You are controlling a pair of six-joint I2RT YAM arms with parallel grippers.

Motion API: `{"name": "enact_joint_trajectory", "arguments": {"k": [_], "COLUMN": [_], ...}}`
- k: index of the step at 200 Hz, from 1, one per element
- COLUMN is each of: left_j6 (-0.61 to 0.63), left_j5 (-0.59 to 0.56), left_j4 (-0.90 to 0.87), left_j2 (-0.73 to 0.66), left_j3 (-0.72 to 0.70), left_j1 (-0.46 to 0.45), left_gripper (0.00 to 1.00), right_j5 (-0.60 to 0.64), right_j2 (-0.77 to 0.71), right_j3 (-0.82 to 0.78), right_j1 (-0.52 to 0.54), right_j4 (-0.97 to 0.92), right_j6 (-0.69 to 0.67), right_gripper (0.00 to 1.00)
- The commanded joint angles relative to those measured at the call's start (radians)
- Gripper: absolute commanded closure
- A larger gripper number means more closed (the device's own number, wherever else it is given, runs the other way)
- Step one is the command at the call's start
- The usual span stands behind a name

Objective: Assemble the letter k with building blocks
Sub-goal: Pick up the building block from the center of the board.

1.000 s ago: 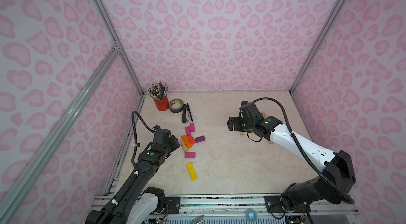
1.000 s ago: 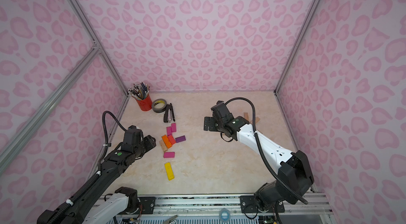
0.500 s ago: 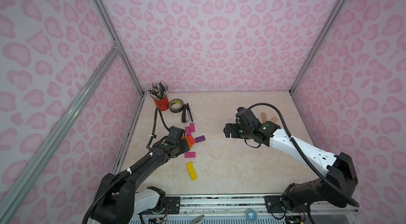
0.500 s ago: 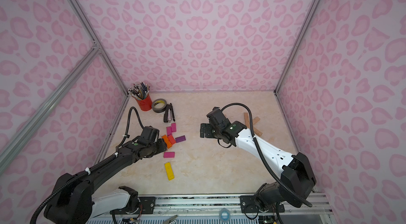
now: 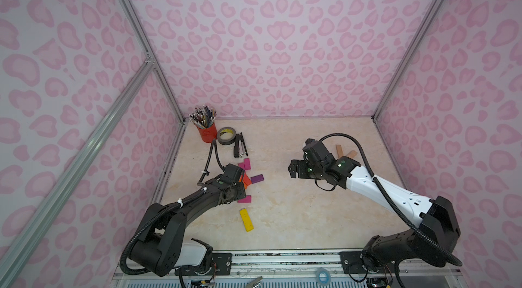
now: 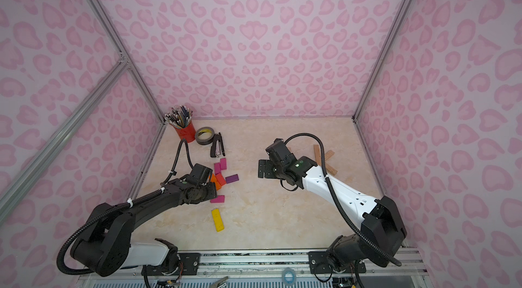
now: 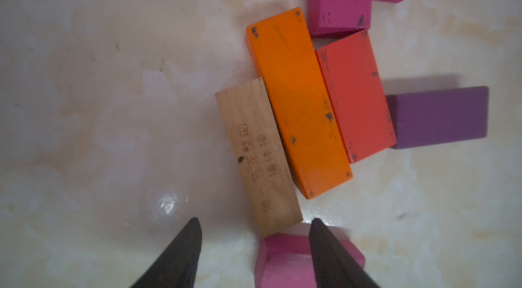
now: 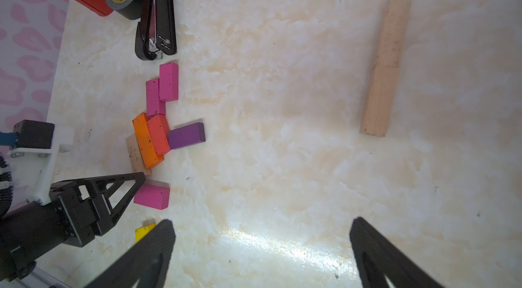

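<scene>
Stretching low, left arm (image 5: 195, 202) holds fingers (image 7: 180, 252) astride wooden block (image 7: 258, 154).

A pale marbled tabletop (image 5: 296, 216) carries a red pencil cup (image 5: 207, 132), a tape roll (image 5: 226, 136) and a stapler (image 5: 239, 146) by a far corner. Near them lie clustered painted blocks (image 8: 147, 139), a yellow block (image 5: 246, 219) apart, and plain wooden bars (image 8: 384, 69) well across

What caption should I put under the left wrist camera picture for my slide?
Open left end effector reaching toward a wooden block lying against an orange block, red block alongside.
</scene>
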Motion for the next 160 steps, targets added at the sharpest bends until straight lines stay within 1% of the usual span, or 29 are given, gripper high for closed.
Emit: {"name": "enact_joint_trajectory", "arguments": {"k": [1, 22, 52, 92, 113, 136, 160], "left_j6": [0.005, 0.003, 0.016, 0.033, 0.038, 0.044, 0.055], "left_j5": [-0.041, -0.052, -0.036, -0.029, -0.030, -0.022, -0.012], "left_j4": [0.021, 0.037, 0.065, 0.075, 0.083, 0.098, 0.106], "left_j2": [0.013, 0.023, 0.041, 0.059, 0.062, 0.066, 0.077], "left_j3": [0.013, 0.006, 0.007, 0.017, 0.015, 0.016, 0.019], "left_j1": [0.000, 0.009, 0.032, 0.048, 0.062, 0.085, 0.106], "left_gripper": [0.38, 0.38, 0.39, 0.31, 0.30, 0.35, 0.45], "right_j5": [0.013, 0.015, 0.019, 0.030, 0.032, 0.026, 0.028], "right_j2": [-0.002, -0.004, -0.007, -0.013, -0.008, -0.004, -0.004], "right_j3": [-0.006, -0.003, -0.001, -0.003, 0.000, 0.006, 0.009], "right_j1": [0.000, 0.000, 0.000, 0.000, 0.000, 0.000, 0.000], "right_j4": [-0.010, -0.012, -0.020, -0.027, -0.028, -0.031, -0.033], "right_j6": [-0.005, -0.005, -0.007, -0.008, -0.006, -0.006, -0.007], "right_gripper": [0.02, 0.02, 0.02, 0.02, 0.02, 0.02, 0.02]}}
